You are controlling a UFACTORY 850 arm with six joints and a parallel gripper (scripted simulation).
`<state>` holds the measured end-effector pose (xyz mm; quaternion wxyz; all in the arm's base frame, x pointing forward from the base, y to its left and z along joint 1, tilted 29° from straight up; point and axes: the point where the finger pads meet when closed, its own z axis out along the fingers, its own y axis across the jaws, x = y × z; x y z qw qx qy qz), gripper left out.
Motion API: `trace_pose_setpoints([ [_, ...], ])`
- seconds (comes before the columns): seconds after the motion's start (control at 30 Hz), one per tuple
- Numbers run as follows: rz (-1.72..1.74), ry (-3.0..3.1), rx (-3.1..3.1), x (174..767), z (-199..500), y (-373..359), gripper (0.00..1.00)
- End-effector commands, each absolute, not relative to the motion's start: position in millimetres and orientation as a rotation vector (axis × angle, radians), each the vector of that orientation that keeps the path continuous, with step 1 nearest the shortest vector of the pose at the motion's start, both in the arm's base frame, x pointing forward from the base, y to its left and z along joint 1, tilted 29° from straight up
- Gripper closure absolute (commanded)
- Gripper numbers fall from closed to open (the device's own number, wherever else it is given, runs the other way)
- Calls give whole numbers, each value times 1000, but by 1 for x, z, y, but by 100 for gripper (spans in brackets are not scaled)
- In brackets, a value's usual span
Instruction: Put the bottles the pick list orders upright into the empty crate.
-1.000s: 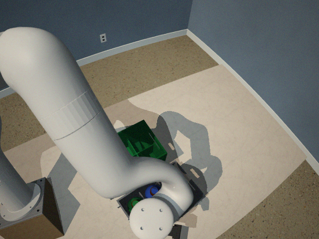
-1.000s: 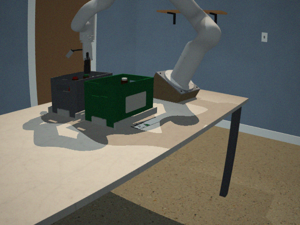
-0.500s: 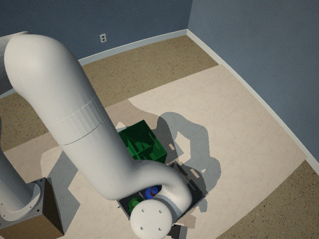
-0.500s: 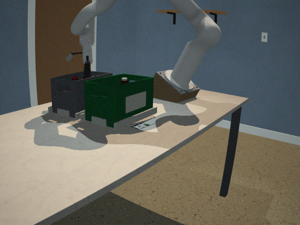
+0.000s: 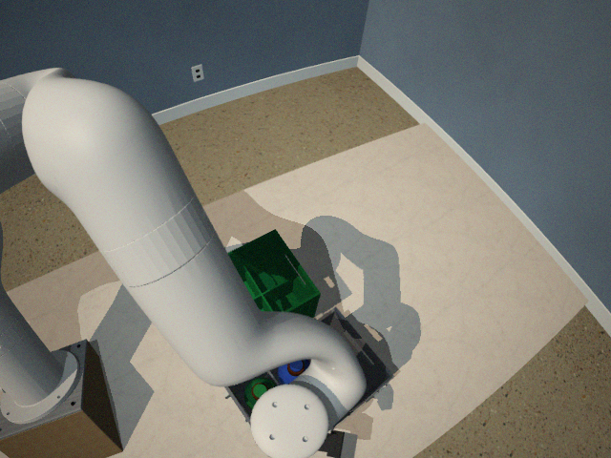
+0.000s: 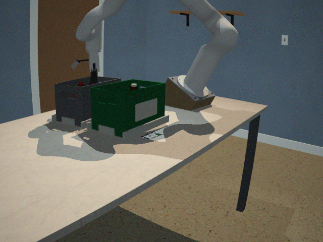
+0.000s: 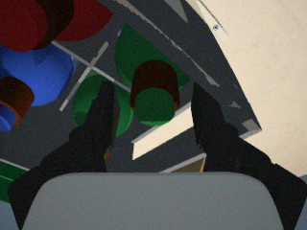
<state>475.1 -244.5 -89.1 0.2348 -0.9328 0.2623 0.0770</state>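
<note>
- The hand (image 6: 94,78) (image 7: 154,94) is released, its fingers part-way open and pointing down over the dark crate (image 5: 373,370) (image 6: 68,106) (image 7: 249,126).
- In the wrist view, a green-capped bottle (image 7: 154,106) stands in the dark crate, its cap showing between the spread fingers, ungripped.
- Another green bottle (image 7: 83,103) is at about 9 o'clock from that cap, partly hidden behind a finger.
- A blue bottle (image 5: 296,366) (image 7: 40,72) lies towards 10 o'clock from the cap in the wrist view, with a red bottle (image 6: 81,83) (image 7: 21,24) also towards 10 o'clock, farther out.
- Seen from above, the green crate (image 5: 263,241) (image 6: 109,112) is at about 11 o'clock from the dark one; both sit level on the surface (image 5: 469,256) (image 6: 78,182).
- A white-capped bottle (image 6: 133,86) stands in the green crate.
- The pick list (image 6: 153,134) lies at about 4 o'clock from the green crate in the exterior view; its lines are too small to read.

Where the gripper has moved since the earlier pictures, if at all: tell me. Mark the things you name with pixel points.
Yes, downward. In the exterior view, the gripper (image 6: 94,81) (image 7: 154,94) now sits lower against the rim of the dark gray crate (image 5: 377,377) (image 6: 65,104) (image 7: 29,139).
</note>
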Motion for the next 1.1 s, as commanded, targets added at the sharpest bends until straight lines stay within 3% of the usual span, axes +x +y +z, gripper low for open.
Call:
trace_pose_setpoints([
  [0.0, 208, 720, -2561, 476, -89, -245, 35],
  [0.3, 208, 720, -2561, 476, -89, -245, 35],
  [0.33, 208, 720, -2561, 476, -87, -246, 100],
  [1.07, 208, 720, -2561, 476, -87, -246, 100],
])
